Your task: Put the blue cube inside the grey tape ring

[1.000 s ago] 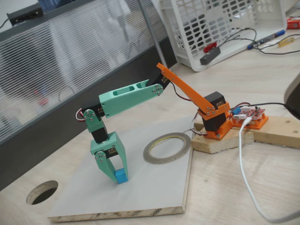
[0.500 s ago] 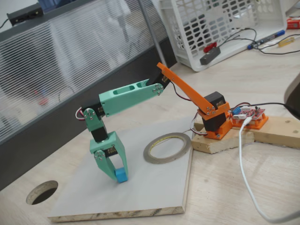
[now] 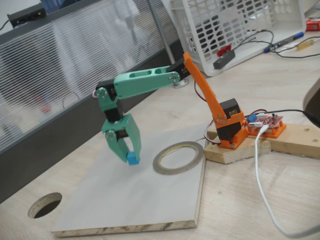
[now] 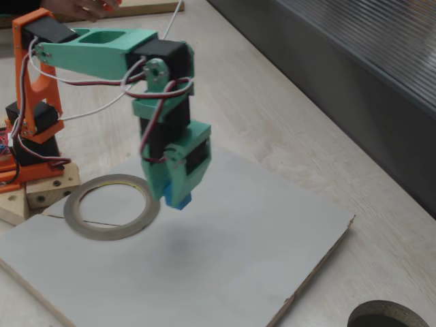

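While fingers (image 3: 131, 156) are pinching cube (image 3: 132, 159) by tips only, cube is hanging above grey board (image 3: 150, 200), just beside ring (image 3: 178, 157), not yet over opening. Risks: shallow grip slipping mid-swing; releasing early, cube bouncing outside; fingers descending onto ring rim, shoving ring.

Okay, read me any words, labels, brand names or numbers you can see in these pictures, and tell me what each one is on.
No text can be read in either fixed view.
The red circuit board beside the arm's orange base: any markings are too small and blurred to read.
The grey tape ring, the blue cube and the white basket: no lettering visible.
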